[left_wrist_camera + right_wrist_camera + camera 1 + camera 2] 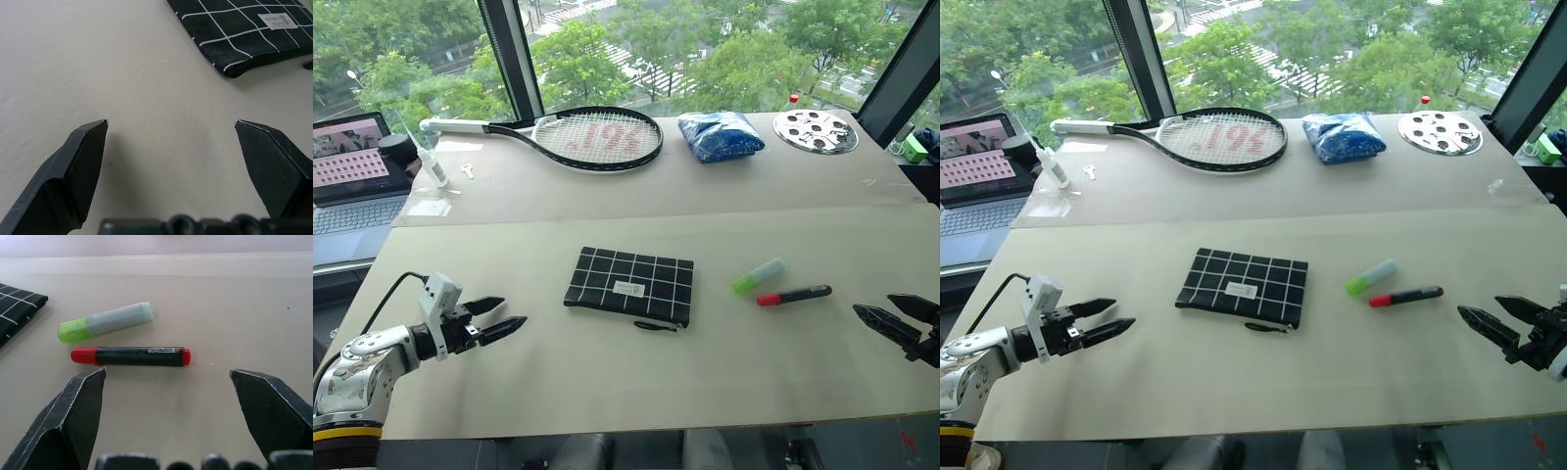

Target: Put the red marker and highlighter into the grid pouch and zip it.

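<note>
- Two end effectors, left end effector and right end effector, I saw spread wide, empty.
- The grid pouch lay mid-tabletop; the highlighter and the red marker lay just beside each other, nearer my right end effector.

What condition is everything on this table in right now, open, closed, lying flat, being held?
grid pouch: lying flat, unheld; zip state unclear.
red marker: lying on the table, outside the pouch.
highlighter: lying beside the marker, apart from it, green cap on.
left tool: open, empty.
right tool: open, empty.
laptop: open, screen lit.
</note>
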Robot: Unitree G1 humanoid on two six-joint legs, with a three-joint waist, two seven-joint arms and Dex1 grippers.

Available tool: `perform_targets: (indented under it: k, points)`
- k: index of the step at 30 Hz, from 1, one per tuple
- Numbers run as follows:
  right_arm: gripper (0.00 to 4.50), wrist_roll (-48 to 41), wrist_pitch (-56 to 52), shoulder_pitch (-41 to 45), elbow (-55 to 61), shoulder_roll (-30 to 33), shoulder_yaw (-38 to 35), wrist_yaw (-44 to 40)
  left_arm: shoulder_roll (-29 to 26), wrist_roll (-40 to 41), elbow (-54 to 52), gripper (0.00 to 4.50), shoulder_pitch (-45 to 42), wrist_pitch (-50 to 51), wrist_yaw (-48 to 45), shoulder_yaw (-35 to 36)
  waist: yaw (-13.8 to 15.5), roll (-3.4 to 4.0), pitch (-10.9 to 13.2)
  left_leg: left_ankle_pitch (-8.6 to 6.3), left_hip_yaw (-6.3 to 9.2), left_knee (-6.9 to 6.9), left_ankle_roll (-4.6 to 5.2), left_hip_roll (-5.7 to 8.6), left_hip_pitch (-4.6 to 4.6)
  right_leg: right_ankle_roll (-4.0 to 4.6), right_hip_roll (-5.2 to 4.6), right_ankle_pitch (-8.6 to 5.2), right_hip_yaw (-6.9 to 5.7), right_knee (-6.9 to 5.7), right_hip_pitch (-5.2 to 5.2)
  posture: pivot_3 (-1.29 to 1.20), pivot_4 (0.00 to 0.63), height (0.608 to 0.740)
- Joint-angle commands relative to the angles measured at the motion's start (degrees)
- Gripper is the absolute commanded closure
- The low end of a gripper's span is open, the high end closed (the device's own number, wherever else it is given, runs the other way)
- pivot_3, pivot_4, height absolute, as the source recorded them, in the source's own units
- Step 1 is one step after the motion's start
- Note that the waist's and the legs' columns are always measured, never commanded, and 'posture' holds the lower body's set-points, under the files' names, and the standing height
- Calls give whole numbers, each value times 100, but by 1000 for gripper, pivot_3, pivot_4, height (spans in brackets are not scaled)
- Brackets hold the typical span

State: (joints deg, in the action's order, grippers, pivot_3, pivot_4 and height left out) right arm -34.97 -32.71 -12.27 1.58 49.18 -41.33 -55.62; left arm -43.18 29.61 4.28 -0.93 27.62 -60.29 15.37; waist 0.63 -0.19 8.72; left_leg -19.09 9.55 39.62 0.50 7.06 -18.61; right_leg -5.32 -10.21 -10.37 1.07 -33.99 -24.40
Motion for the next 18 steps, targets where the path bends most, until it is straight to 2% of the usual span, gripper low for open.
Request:
perform_targets:
  k: [1, 5, 9, 12, 14, 15, 18]
  points:
    - [20, 25, 24, 47, 81, 104, -10, 16, -87, 79, -161, 0, 5, -3, 41, 194, -1, 0, 0, 0, 0, 0, 0, 0, 0, 0, 0, 0, 0, 0, 0, 0, 150, 740]
    - [20, 122, 71, 49, 97, 115, 129, 36, -21, 55, 86, 0, -334, -113, -14, 93, 0, -3, 2, -1, -1, 0, 0, 0, 1, 0, 0, 0, 0, 0, 0, 0, 150, 740]
    - [20, -62, -82, 166, 301, 172, 224, -58, -105, -567, 373, 0, -556, -918, -165, -320, 6, -2, 1, 1, -3, 0, -4, 0, 4, 0, -1, 0, 0, -1, 1, 0, 150, 740]
    - [728, -353, -274, 313, 552, 209, 278, -196, -216, -923, 362, 0, -566, -1434, -319, -555, -17, -6, 4, 2, -10, 0, -14, 0, 6, 1, -1, 1, 0, 2, 1, 0, 150, 740]
    - [1581, -660, -492, 531, 840, 205, 425, -269, -311, -1200, 402, 0, -587, -1831, -409, -724, -38, -10, 6, -4, -12, 0, -19, -9, 12, 2, 1, 1, 1, 3, -1, 0, 150, 740]
    - [1734, -781, -580, 681, 1036, 201, 602, -288, -328, -1295, 414, 0, -631, -1978, -428, -793, -47, -11, 7, -7, -12, 0, -20, -12, 14, 2, 1, 1, 0, 2, -2, 0, 150, 740]
    - [2811, -1046, -817, 1107, 1476, 117, 1129, -241, -313, -1411, 442, 0, -802, -2168, -453, -923, -51, -15, 10, -16, -11, 1, -12, -21, 19, 2, 3, 1, 1, 4, -1, 0, 150, 740]
